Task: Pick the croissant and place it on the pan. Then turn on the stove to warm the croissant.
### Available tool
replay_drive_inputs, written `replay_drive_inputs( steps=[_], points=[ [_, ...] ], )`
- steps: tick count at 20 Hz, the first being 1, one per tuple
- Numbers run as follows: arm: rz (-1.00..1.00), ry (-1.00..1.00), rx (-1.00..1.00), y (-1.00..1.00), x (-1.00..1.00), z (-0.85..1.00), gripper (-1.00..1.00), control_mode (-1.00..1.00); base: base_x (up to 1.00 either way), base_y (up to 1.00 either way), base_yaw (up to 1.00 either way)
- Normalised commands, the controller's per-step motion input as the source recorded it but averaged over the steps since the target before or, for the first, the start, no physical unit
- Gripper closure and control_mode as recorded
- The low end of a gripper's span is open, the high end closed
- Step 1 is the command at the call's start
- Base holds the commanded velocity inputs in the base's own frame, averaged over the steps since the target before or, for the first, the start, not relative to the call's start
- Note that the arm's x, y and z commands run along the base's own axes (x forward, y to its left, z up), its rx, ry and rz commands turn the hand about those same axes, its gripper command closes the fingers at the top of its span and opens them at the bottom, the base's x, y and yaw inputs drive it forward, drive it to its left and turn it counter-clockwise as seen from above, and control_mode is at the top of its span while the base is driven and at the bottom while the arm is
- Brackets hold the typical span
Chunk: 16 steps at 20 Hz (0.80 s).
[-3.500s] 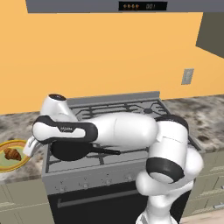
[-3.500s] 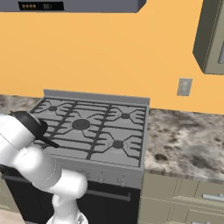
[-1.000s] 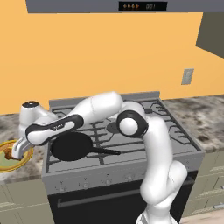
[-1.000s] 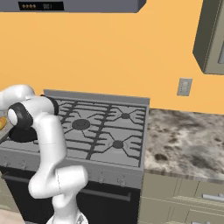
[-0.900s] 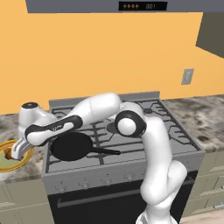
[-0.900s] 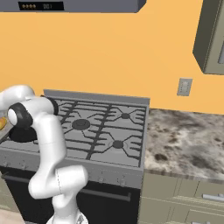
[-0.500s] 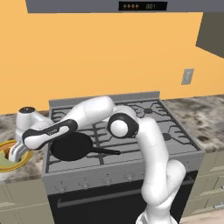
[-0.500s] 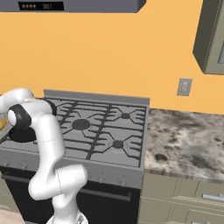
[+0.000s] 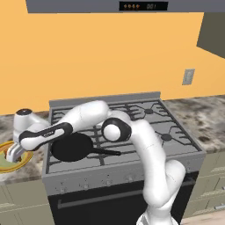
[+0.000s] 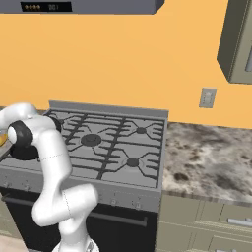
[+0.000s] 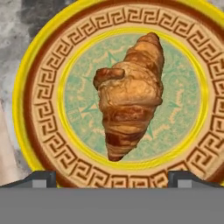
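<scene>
A golden-brown croissant [image 11: 131, 94] lies in the middle of a yellow-rimmed green plate [image 11: 41, 78]. My gripper [image 11: 112, 177] hangs open just above it, one fingertip on either side of the pastry's near end. From the left base view, the gripper [image 9: 12, 154] is over the plate [image 9: 25, 160] on the counter left of the stove [image 9: 132, 118]. The black pan [image 9: 70, 147] sits on the front left burner with its handle pointing right, under my outstretched arm. The arm hides most of the pan in the right base view.
Small knobs [image 9: 107, 181] line the stove's front above the dark oven door. Speckled stone counter [image 10: 206, 157] runs to the right of the stove. A wall outlet [image 9: 188, 77] and an upper cabinet [image 10: 238, 42] are at the right.
Over the last second my arm has stretched a little farther left and down toward the plate. The jaws stayed open and the croissant and pan have not moved.
</scene>
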Motion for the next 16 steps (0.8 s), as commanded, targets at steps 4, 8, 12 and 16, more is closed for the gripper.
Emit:
replay_drive_inputs(
  steps=[4, 8, 12, 16],
  points=[
    [0.0, 0.0, -0.06, 0.27, 0.23, -0.1, -1.0, -1.0, 0.0, 0.0, 0.0],
    [0.0, 0.0, -0.05, 0.28, 0.14, -0.09, -1.0, -1.0, 0.0, 0.0, 0.0],
    [0.0, 0.0, -0.04, 0.22, 0.16, -0.08, -1.0, -1.0, 0.0, 0.0, 0.0],
    [0.0, 0.0, 0.0, 0.09, 0.13, -0.08, -1.0, -1.0, 0.0, 0.0, 0.0]
  ],
)
